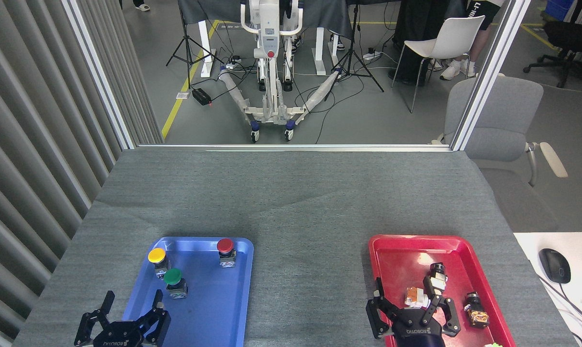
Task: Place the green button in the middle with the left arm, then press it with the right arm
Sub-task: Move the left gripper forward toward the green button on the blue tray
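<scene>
Two matte black grippers are showing at the bottom edge, both built from jointed, linked finger segments. The left gripper (132,308) is showing slim angular fingers with open, skeletal linkages and white lettering on its palm block, cut off by the frame edge. The right gripper (409,308) is carrying white ROBOTIQ lettering, appearing upside down, on its blocky palm, which is joining a dark navy, rounded cylindrical wrist below.
</scene>
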Controlling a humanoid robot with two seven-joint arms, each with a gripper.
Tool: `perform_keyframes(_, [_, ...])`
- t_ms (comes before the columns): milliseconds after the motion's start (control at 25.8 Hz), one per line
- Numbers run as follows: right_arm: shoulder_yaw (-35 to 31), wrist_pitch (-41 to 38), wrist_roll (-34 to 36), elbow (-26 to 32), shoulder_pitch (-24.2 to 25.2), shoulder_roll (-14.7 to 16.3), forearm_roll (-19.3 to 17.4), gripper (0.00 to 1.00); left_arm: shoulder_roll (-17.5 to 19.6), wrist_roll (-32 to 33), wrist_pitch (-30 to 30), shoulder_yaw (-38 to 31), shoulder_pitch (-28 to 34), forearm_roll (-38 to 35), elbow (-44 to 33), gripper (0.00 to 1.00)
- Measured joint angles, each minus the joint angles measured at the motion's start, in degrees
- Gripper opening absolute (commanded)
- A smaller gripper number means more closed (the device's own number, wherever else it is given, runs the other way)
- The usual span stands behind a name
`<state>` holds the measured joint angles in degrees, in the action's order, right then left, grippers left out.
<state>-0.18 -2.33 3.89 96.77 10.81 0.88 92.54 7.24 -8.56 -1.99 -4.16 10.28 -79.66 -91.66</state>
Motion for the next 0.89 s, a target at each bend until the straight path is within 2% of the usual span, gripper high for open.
perform_keyframes(310, [0.0, 0.0, 0.17, 0.0, 0.0, 0.0, 0.0, 1.0, 0.41, -0.65, -0.07, -0.04, 0.48, 0.99, -2.15, 1.0])
perform_keyframes(891, [0.0, -0.03, -0.04, 0.0, 0.0, 0.0, 0.0, 1.0, 1.85, 0.22, -0.48, 0.09, -0.6, 3.53, -0.93, 1.0])
